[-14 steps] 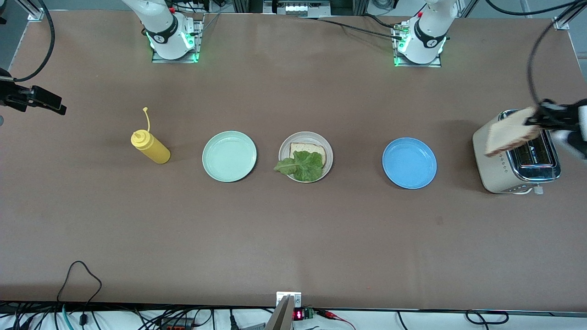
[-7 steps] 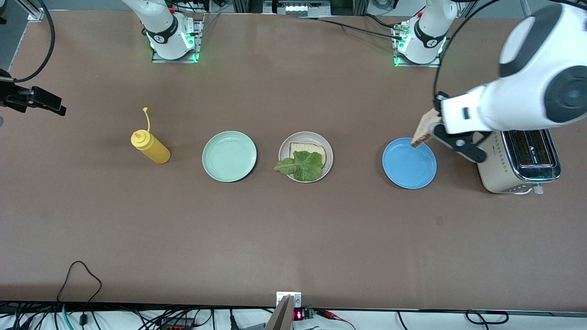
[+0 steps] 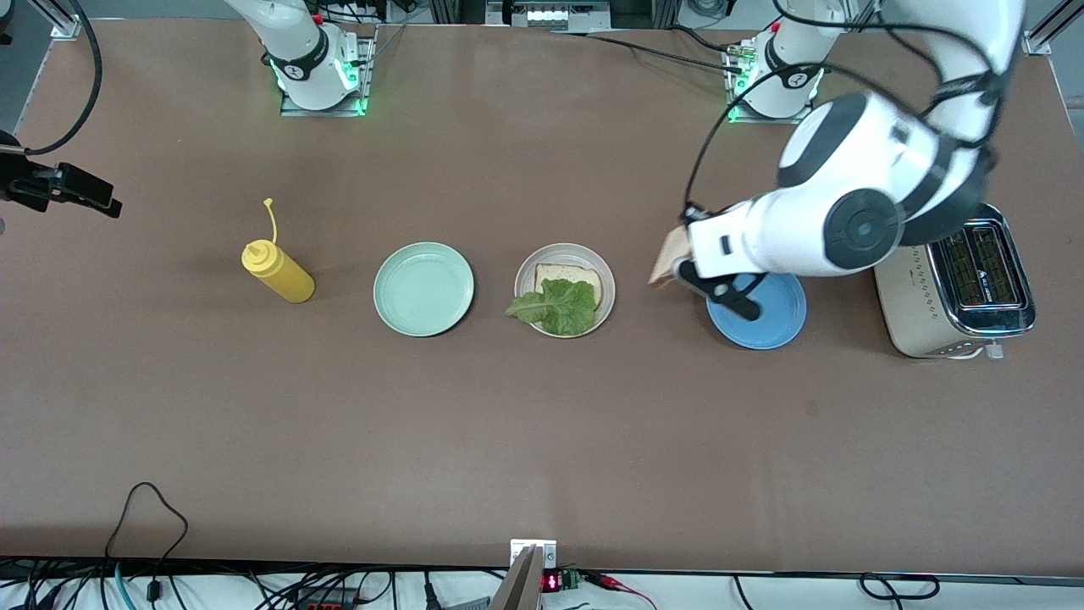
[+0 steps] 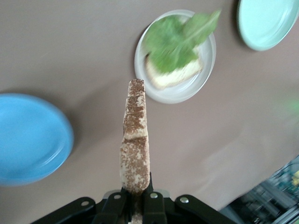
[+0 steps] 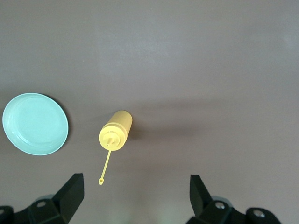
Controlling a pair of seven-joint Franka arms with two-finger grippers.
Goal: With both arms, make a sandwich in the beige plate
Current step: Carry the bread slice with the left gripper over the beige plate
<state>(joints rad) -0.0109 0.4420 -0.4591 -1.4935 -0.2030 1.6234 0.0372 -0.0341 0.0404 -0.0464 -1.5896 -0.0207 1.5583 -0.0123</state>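
Not much to read from here. The toaster (image 3: pixel 953 288) at the middle right of the front view carries a small white mark with a line of lettering on the dark top panel beside its slots — too small to make out. Each arm base, at the top of that view, has a small round emblem on its black band; it can't be read either. At the bottom edge, near the centre, a little display (image 3: pixel 551 582) glows with red digits — which digits, I can't tell. Plates, bottle and bread show no writing.
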